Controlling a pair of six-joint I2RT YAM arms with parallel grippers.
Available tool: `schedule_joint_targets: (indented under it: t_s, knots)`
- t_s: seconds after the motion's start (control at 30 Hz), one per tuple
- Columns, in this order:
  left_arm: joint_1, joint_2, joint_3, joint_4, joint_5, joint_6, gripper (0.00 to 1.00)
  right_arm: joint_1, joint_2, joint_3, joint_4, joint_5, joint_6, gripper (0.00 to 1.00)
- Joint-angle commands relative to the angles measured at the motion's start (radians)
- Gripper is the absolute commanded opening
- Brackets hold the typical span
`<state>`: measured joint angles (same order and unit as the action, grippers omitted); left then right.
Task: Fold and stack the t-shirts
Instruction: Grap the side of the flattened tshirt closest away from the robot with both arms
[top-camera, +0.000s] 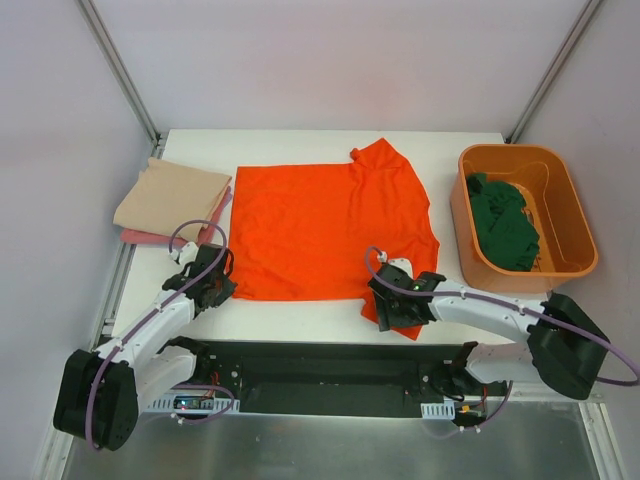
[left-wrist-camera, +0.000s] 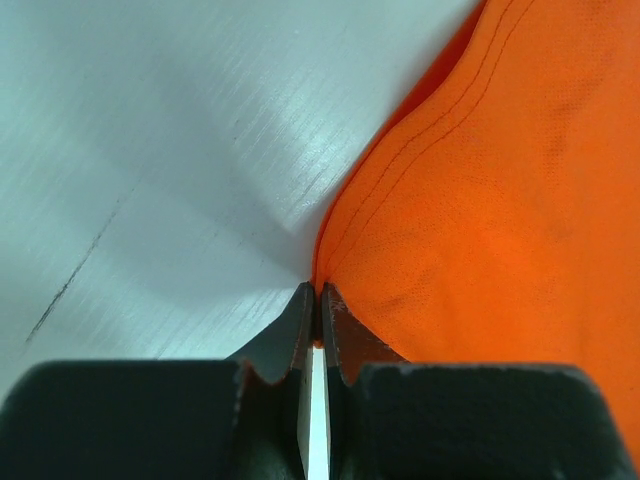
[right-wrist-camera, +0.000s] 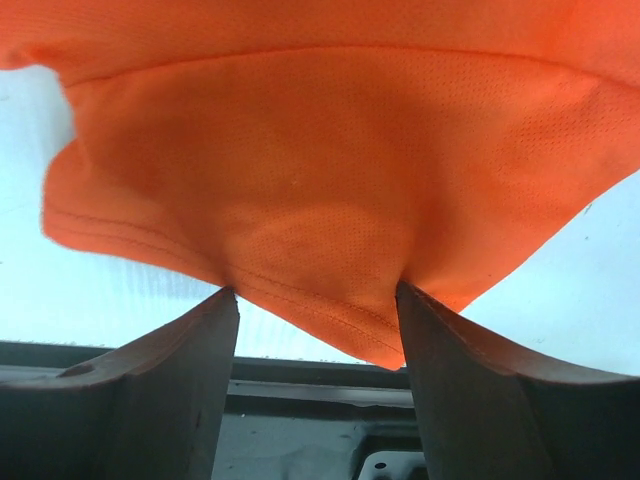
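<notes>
The orange shirt (top-camera: 320, 230) is spread flat on the middle of the white table (top-camera: 290, 145). To its left, a folded beige shirt (top-camera: 170, 195) is stacked on a pink shirt (top-camera: 140, 238). To its right, a dark green shirt (top-camera: 505, 225) is bunched inside an orange bin (top-camera: 575, 215). The near left corner of the orange shirt is pinched in the left gripper (left-wrist-camera: 318, 300), whose fingers are pressed together. At its near right corner, the right gripper (right-wrist-camera: 318, 300) is held low with fingers spread, the sleeve hem between them. Pale walls surround the table.
</notes>
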<state>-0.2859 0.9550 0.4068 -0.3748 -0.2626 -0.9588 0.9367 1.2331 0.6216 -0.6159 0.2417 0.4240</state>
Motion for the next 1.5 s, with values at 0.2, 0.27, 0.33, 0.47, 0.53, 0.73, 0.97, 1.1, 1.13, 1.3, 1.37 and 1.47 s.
schedule_joint_targets:
  t_s: [0.2,0.27,0.33,0.47,0.53,0.73,0.97,1.1,1.13,1.3,1.37,1.47]
  knots:
    - [0.011,-0.008,0.009,-0.027,0.006,-0.003,0.0,0.008,0.103,-0.031,-0.036,0.002,0.142,0.23]
    - [0.011,-0.036,0.001,-0.033,0.005,0.005,0.0,0.022,0.059,-0.045,-0.056,-0.004,0.156,0.13]
    - [0.011,-0.068,-0.002,-0.056,0.002,0.014,0.0,0.042,-0.01,-0.054,-0.088,-0.015,0.168,0.08]
    - [0.011,-0.151,-0.011,-0.117,0.003,0.017,0.0,0.079,-0.15,-0.063,-0.186,-0.1,0.154,0.01]
    - [0.011,-0.199,-0.026,-0.134,0.02,0.017,0.0,0.1,-0.211,-0.069,-0.214,-0.154,0.153,0.01]
    - [0.011,-0.311,-0.045,-0.233,0.042,-0.018,0.0,0.146,-0.348,-0.105,-0.267,-0.216,0.18,0.01]
    - [0.011,-0.294,0.012,-0.23,0.045,-0.011,0.0,0.131,-0.379,-0.017,-0.377,0.036,0.214,0.0]
    - [0.011,-0.242,0.065,-0.204,0.043,-0.012,0.0,0.077,-0.405,0.044,-0.338,0.088,0.141,0.0]
    - [0.011,-0.228,0.075,-0.191,0.046,-0.012,0.0,0.064,-0.403,0.065,-0.337,0.1,0.115,0.0]
    - [0.011,-0.154,0.128,-0.138,0.022,-0.02,0.0,-0.031,-0.373,0.151,-0.289,0.143,0.003,0.0]
    - [0.011,-0.125,0.144,-0.112,0.002,-0.017,0.0,-0.087,-0.354,0.171,-0.249,0.128,-0.051,0.01]
    - [0.011,-0.05,0.177,-0.079,-0.007,-0.006,0.0,-0.171,-0.314,0.19,-0.181,0.104,-0.132,0.0]
